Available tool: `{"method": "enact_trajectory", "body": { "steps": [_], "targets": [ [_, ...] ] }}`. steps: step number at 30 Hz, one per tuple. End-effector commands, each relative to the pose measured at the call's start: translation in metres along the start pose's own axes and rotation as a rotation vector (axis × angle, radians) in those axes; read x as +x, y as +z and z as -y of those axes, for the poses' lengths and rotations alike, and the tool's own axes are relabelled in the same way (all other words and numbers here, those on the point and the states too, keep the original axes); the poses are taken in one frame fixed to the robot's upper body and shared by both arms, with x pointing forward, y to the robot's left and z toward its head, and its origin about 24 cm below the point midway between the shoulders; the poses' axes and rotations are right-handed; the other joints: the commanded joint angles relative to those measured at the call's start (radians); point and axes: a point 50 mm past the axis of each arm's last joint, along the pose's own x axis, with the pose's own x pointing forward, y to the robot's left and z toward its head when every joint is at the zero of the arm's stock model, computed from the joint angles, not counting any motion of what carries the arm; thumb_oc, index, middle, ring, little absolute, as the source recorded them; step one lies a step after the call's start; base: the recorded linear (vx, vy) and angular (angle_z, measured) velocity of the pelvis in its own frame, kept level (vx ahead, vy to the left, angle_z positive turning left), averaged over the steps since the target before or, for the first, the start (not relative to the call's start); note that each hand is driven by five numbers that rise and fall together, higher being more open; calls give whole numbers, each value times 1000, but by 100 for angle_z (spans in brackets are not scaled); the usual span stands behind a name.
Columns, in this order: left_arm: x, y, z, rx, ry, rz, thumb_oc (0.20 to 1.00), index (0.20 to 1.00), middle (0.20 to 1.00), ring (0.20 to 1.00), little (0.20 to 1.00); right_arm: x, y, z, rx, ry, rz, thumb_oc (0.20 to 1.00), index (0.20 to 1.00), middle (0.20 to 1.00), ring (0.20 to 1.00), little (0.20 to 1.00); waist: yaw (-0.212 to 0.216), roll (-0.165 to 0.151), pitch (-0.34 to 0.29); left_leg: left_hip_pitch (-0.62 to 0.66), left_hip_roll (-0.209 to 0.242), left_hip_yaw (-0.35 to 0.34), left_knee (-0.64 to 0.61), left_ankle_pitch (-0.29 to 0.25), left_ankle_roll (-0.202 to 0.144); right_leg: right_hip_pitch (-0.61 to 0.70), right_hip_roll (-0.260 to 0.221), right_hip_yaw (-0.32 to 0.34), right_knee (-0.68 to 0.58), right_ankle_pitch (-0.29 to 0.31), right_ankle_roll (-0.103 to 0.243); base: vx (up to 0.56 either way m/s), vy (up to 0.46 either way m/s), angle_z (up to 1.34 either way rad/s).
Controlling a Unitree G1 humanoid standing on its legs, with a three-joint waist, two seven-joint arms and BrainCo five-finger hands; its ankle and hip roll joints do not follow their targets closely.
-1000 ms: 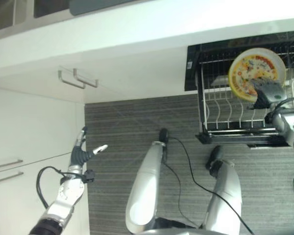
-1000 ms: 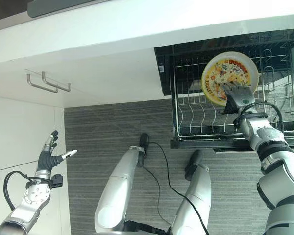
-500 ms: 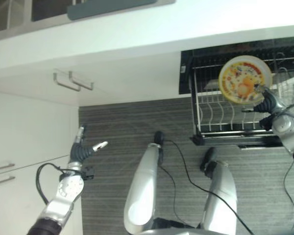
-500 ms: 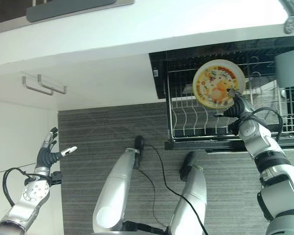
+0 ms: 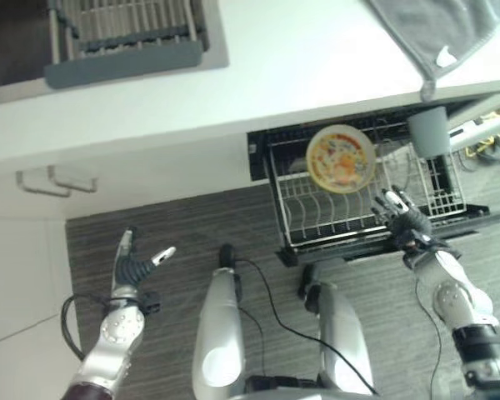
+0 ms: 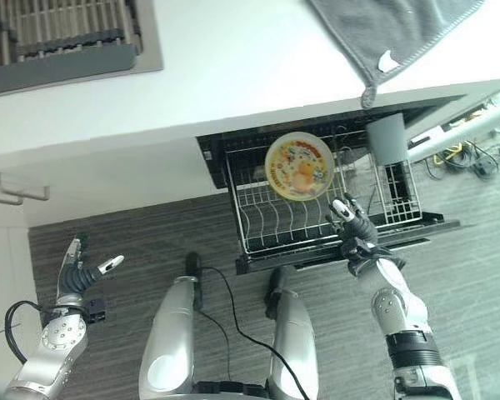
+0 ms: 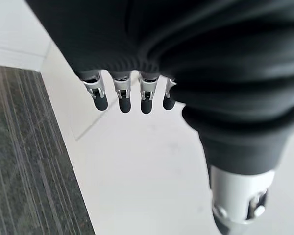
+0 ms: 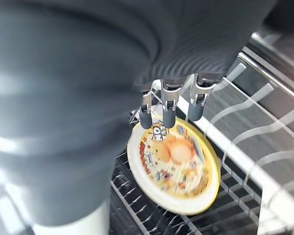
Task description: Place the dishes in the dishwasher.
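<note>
Plate (image 6: 299,166) stands on edge in dishwasher rack (image 6: 271,229), apart from right robot hand (image 6: 355,226), which hovers near rack's front, fingers straight, empty. Plate round, yellow rim, cartoon print. Left robot hand (image 5: 132,265) open above floor.

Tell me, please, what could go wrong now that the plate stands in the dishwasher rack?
The yellow plate leans in the wire rack rather than standing straight, so it might tip or slide when the rack is pushed in. The right hand, open and free of the plate, hangs over the rack's front edge and could catch a wire. The left hand is open, near the white cabinet.
</note>
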Motion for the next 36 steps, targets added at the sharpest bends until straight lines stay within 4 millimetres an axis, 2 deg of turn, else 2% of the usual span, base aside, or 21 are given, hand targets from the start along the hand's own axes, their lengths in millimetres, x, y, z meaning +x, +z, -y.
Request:
{"method": "enact_trajectory", "body": {
  "steps": [1, 6, 9, 12, 13, 15, 20, 21, 23, 25, 26, 27, 28, 30, 31, 33, 36],
  "targets": [
    [-16, -14, -18, 37, 87, -15, 1000, 1000, 1000, 1000, 1000, -3, 35, -1, 30, 31, 148, 1000, 1000, 1000, 1000, 1000, -6, 5, -22, 46, -6, 64, -46, 22, 48, 13, 51, -15, -39, 55, -39, 2, 17, -9],
    [-26, -28, -17, 23, 120, -58, 1000, 1000, 1000, 1000, 1000, -28, 40, 0, 73, 44, 233, 1000, 1000, 1000, 1000, 1000, -54, -7, -47, 103, 2, 108, -88, 22, 47, 59, 70, 12, -93, 64, -32, 5, 42, -25],
    [-30, -37, -16, 14, 137, -86, 1000, 1000, 1000, 1000, 1000, -39, 42, 10, 98, -18, 284, 1000, 1000, 1000, 1000, 1000, -79, -8, -62, 124, 5, 129, -104, 23, 45, 75, 77, 27, -116, 68, -29, 4, 36, -19],
    [-35, -44, -14, 5, 149, -112, 1000, 1000, 1000, 1000, 1000, -53, 52, 26, 92, -161, 412, 1000, 1000, 1000, 1000, 1000, -102, -4, -71, 143, 7, 149, -127, 27, 43, 89, 81, 38, -143, 75, -23, -7, 42, -26],
    [-41, -51, -8, -11, 154, -127, 1000, 1000, 1000, 1000, 1000, -67, 69, 38, -43, -329, 606, 1000, 1000, 1000, 1000, 1000, -116, 9, -74, 148, 7, 159, -137, 30, 39, 93, 79, 43, -152, 76, -21, -34, 98, -18],
    [-44, -55, -3, -25, 161, -146, 1000, 1000, 1000, 1000, 1000, -72, 71, 44, -16, -410, 656, 1000, 1000, 1000, 1000, 1000, -126, 21, -74, 151, 5, 166, -140, 31, 37, 92, 76, 48, -153, 75, -20, -26, 97, -17],
    [-45, -57, 11, -35, 145, -153, 1000, 1000, 1000, 1000, 1000, -69, 43, 63, 72, -553, 593, 1000, 1000, 1000, 1000, 1000, -131, 44, -64, 132, 1, 167, -120, 34, 34, 77, 66, 50, -141, 69, -31, -41, 36, -8],
    [-43, -54, 19, -50, 139, -146, 1000, 1000, 1000, 1000, 1000, -68, 24, 74, 136, -660, 585, 1000, 1000, 1000, 1000, 1000, -126, 60, -59, 126, -8, 161, -121, 42, 31, 74, 60, 43, -139, 66, -38, -48, 9, -8],
    [-42, -53, 21, -55, 135, -145, 1000, 1000, 1000, 1000, 1000, -67, 17, 77, 180, -683, 566, 1000, 1000, 1000, 1000, 1000, -124, 66, -58, 125, -12, 156, -126, 46, 30, 75, 58, 39, -141, 66, -38, -24, 3, -1],
    [-37, -49, 27, -59, 119, -147, 1000, 1000, 1000, 1000, 1000, -57, -3, 81, 308, -685, 494, 1000, 1000, 1000, 1000, 1000, -115, 83, -56, 119, -22, 149, -132, 54, 31, 74, 53, 30, -145, 69, -42, -44, 0, 5],
    [-36, -49, 29, -59, 114, -148, 1000, 1000, 1000, 1000, 1000, -53, -8, 81, 334, -692, 465, 940, 940, 940, 940, 940, -111, 87, -56, 116, -25, 146, -131, 56, 31, 73, 52, 27, -144, 69, -44, -43, -11, 6],
    [-35, -49, 31, -60, 105, -153, 1000, 1000, 1000, 1000, 1000, -47, -13, 81, 373, -703, 433, 457, 457, 457, 457, 457, -106, 94, -56, 112, -29, 140, -129, 57, 31, 72, 51, 23, -141, 68, -46, -35, -15, 8],
    [-33, -48, 34, -62, 95, -157, 1000, 1000, 1000, 1000, 1000, -41, -19, 81, 425, -703, 403, 200, 200, 200, 200, 200, -100, 100, -57, 106, -33, 133, -126, 58, 31, 69, 50, 20, -138, 67, -48, -31, -17, 6],
    [-34, -50, 39, -65, 81, -169, 1000, 1000, 1000, 1000, 1000, -32, -29, 80, 548, -693, 353, 200, 200, 200, 200, 200, -91, 110, -61, 103, -38, 122, -127, 62, 29, 70, 49, 14, -133, 63, -52, -13, -20, 8],
    [-37, -53, 44, -64, 66, -182, 1000, 1000, 1000, 1000, 1000, -22, -44, 78, 727, -671, 275, 200, 200, 200, 200, 200, -79, 122, -66, 105, -43, 112, -133, 67, 28, 74, 48, 8, -131, 60, -55, -1, -22, 16],
    [-38, -55, 48, -59, 54, -193, 1000, 1000, 1000, 1000, 1000, -16, -54, 76, 843, -656, 211, 200, 200, 200, 200, 200, -68, 129, -74, 105, -46, 107, -133, 68, 28, 77, 46, -1, -131, 58, -58, 8, -23, 17],
    [-41, -58, 50, -53, 37, -212, 1000, 1000, 1000, 1000, 1000, -6, -58, 71, 955, -621, 124, 200, 200, 200, 200, 200, -53, 139, -86, 106, -50, 98, -132, 70, 27, 81, 45, -9, -124, 53, -62, 26, -13, 6]
  ]
}}
